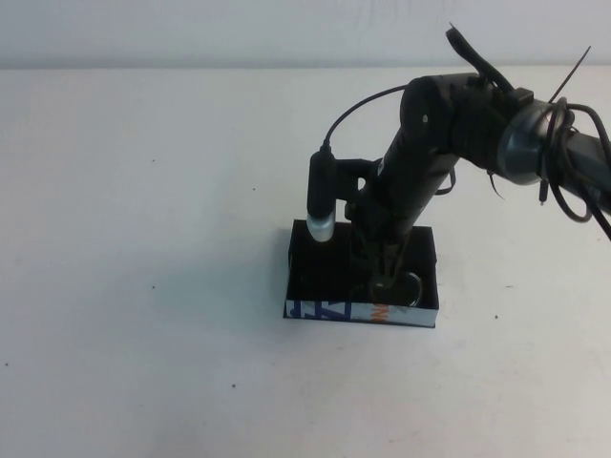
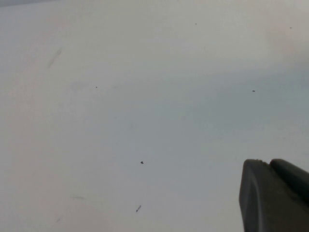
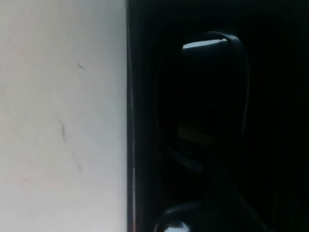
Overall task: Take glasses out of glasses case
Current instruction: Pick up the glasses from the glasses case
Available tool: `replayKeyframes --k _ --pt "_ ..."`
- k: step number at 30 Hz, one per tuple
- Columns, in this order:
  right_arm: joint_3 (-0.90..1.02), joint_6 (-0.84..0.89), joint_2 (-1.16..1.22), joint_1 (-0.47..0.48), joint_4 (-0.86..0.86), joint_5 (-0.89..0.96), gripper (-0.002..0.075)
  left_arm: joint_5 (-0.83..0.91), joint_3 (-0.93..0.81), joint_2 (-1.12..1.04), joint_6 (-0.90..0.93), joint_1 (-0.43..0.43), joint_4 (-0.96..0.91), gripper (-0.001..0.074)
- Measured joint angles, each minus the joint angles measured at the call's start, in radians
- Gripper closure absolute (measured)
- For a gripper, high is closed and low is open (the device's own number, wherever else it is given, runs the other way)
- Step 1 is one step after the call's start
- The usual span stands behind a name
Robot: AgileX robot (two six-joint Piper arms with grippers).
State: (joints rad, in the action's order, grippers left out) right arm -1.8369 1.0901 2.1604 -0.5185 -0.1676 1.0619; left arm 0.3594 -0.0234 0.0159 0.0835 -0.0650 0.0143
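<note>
The glasses case (image 1: 329, 310) is a low black box in the middle of the table, its near strip white with blue letters and an orange mark. The black-framed glasses (image 1: 409, 285) lie inside it at the right end. My right gripper (image 1: 382, 279) reaches down into the case right at the glasses. In the right wrist view a glossy lens rim of the glasses (image 3: 212, 92) fills the dark inside of the case (image 3: 140, 121). My left gripper (image 2: 269, 164) is out of the high view; it hovers empty over bare table, fingers together.
The white table (image 1: 143, 239) surrounds the case on all sides. The right arm and its cables (image 1: 535, 143) come in from the upper right. A black cylinder with a silver end (image 1: 320, 205) hangs on the arm over the case's far left corner.
</note>
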Motion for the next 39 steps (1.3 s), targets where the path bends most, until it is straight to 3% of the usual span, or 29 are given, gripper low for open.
replayKeyframes --k 23,39 --pt "-0.004 -0.041 -0.026 -0.030 0.020 0.124 0.0422 0.000 0.000 0.000 0.000 0.000 0.000 0.0739" --pt "-0.002 -0.080 -0.017 -0.033 0.038 0.115 0.0422 0.000 0.000 0.000 0.000 0.000 0.000 0.0739"
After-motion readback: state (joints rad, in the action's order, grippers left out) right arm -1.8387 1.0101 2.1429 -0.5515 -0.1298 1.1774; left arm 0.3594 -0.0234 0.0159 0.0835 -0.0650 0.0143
